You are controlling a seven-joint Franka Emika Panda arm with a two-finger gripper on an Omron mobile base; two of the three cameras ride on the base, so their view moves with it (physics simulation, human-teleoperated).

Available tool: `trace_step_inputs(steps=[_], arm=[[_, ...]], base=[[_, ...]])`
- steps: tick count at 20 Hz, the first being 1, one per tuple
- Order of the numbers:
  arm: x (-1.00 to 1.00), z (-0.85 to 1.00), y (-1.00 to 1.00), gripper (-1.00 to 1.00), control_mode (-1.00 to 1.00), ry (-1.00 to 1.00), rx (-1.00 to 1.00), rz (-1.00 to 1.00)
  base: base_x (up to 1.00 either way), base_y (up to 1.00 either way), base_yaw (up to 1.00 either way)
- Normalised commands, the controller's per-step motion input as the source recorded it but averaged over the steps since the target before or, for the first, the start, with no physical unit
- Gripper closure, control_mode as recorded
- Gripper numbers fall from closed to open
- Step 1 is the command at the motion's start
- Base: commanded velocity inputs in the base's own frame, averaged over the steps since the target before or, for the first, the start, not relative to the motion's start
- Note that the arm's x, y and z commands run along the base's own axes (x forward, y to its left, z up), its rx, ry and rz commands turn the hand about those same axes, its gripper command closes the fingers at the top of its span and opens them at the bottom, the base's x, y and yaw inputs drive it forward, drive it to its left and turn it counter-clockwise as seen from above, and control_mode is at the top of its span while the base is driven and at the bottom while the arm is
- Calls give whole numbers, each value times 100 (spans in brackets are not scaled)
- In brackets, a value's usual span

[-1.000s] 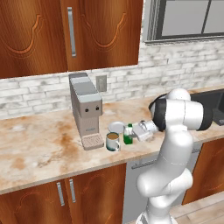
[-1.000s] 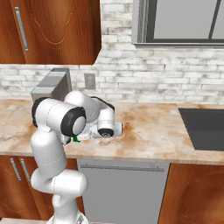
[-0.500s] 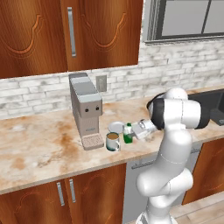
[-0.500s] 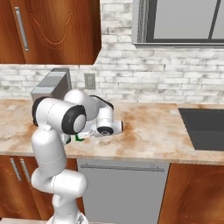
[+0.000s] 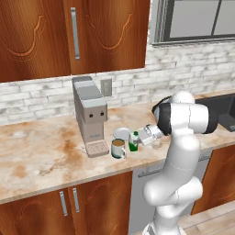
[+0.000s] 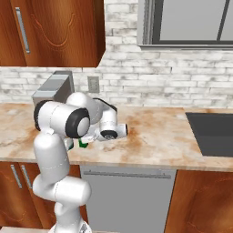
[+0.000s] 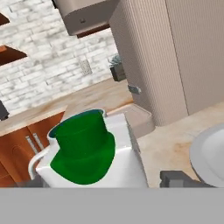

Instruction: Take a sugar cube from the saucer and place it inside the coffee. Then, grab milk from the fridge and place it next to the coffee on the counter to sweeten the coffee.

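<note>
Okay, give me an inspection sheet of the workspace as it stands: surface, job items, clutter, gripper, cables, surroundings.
Surface: counter, beige stone with brown blotches, over wood cabinets.
Job's things: coffee stands in front of the coffee machine, brown liquid showing; milk stands upright on the counter just right of the mug; saucer lies behind them. Whether a sugar cube is left on it cannot be told.
Clutter: coffee machine at the back of the counter.
Gripper: gripper at the milk's right side, jaws apart, one fingertip clear of the carton in the hand view.
Cables: nothing seen.
Surroundings: brick backsplash with wall outlet, window, sink to the right.
</note>
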Motion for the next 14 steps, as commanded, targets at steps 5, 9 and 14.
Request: trace_step_inputs(steps=[5,9,14], arm=[[0,0,-5,-100,-100,-2,0,0],[0,3,-32,-100,-100,-16,0,0],[0,5,-43,-100,-100,-24,0,-1]], base=[[0,0,0],[0,0,0],[0,0,0]])
